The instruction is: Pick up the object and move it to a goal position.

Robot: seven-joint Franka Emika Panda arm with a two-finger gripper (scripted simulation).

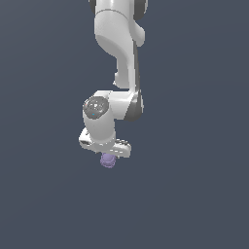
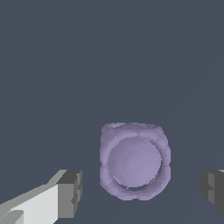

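The object is a small pale purple lumpy blob. In the exterior view it [image 1: 107, 161] shows just below the white gripper's hand, partly hidden by it. In the wrist view the object [image 2: 134, 161] has a rounded hollow top and lies between my two dark fingertips [image 2: 70, 194], with a gap on each side. My gripper [image 2: 142, 190] is open and straddles the object without touching it. In the exterior view the fingers are hidden behind the hand [image 1: 104, 141].
The white arm [image 1: 121, 44] comes down from the top of the exterior view. The ground is a plain dark grey-blue surface [image 1: 194, 194] with nothing else showing on it.
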